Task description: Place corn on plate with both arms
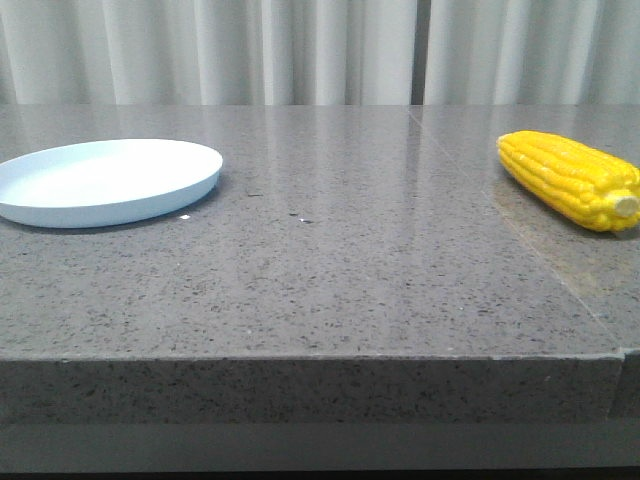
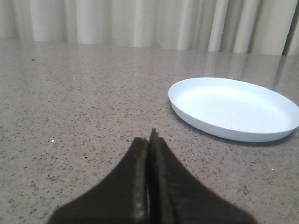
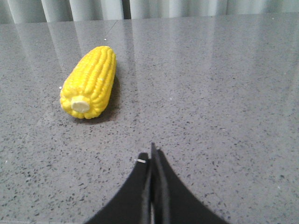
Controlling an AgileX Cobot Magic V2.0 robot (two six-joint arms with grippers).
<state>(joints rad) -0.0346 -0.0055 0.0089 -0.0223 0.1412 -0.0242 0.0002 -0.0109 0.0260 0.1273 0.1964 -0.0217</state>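
Nearest to me, my right gripper (image 3: 153, 156): fingers pressed together, tips meeting in a thin line, nothing between them. It hangs well above the grey stone table (image 1: 340, 250), not touching anything I can see. My left gripper (image 2: 151, 140) is the same: fingers closed flat against each other, empty, well above the table.

Next out from the right gripper: the corn (image 3: 89, 82). It lies on its side on the table, ahead of the fingertips and off to one side, clearly apart from them. Its pale stub end points back toward me; the tapered end points away. In the front view the corn (image 1: 572, 178) sits at the far right of the table, near the right edge of the picture.

Next out from the left gripper: the plate (image 2: 233, 108). It rests flat on the table, ahead of the fingertips and off to one side, apart from them. Nothing lies in it. In the front view the plate (image 1: 105, 182) is at the far left, well apart from the corn, with bare table between.

Farthest: pale curtains behind the table.

Judgement on step: the very start. Corn not grasped, plate unloaded, neither arm committed.

Next move, as I read it: the right gripper must open wider than the cob's thickness, swing across to line up over the cob's middle, turn so the fingers straddle it across its length, then descend and close. The rounded cob may roll if one finger touches first. The left arm is placed near the plate.
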